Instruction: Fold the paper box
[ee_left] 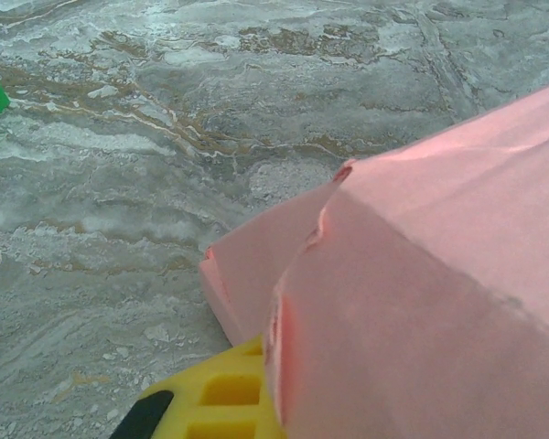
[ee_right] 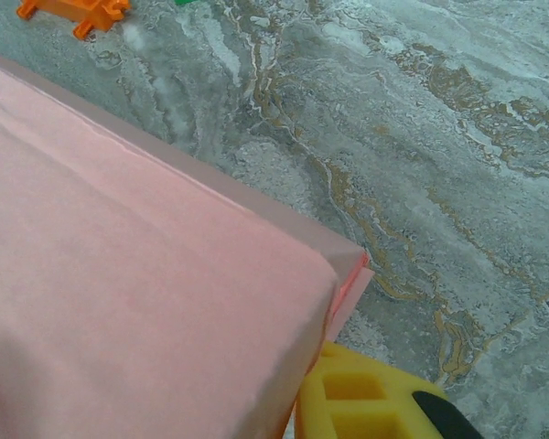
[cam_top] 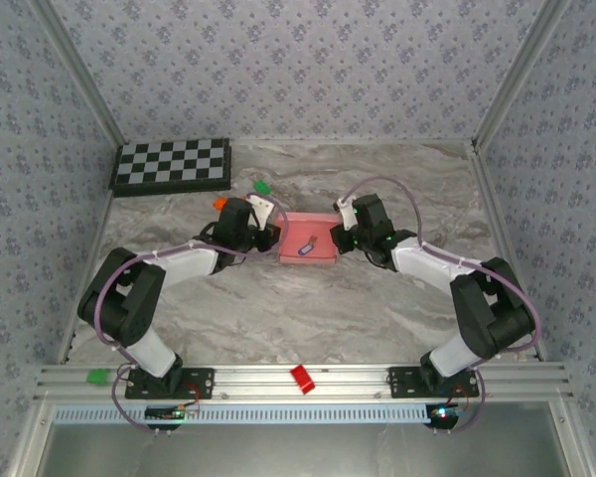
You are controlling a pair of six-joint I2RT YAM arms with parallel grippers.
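Note:
The paper box [cam_top: 308, 250] is an open salmon-pink tray lying mid-table between the two arms. My left gripper [cam_top: 275, 238] is at its left end and my right gripper [cam_top: 340, 238] at its right end. In the left wrist view the paper box [ee_left: 421, 302] looms close. Its end edge presses against one yellow finger [ee_left: 215, 402], and my left gripper [ee_left: 284, 389] is shut on that end; the other finger is hidden by card. In the right wrist view the paper box [ee_right: 137, 293] covers one finger. My right gripper [ee_right: 302, 393] is closed on the box's corner beside the yellow finger [ee_right: 366, 402].
A small blue bit [cam_top: 308, 244] lies inside the box. A checkerboard [cam_top: 172, 165] sits at the back left, with a green bit [cam_top: 262, 186] and an orange bit [cam_top: 219, 202] near the left wrist. A red block [cam_top: 302, 378] and a green block [cam_top: 99, 377] rest on the front rail.

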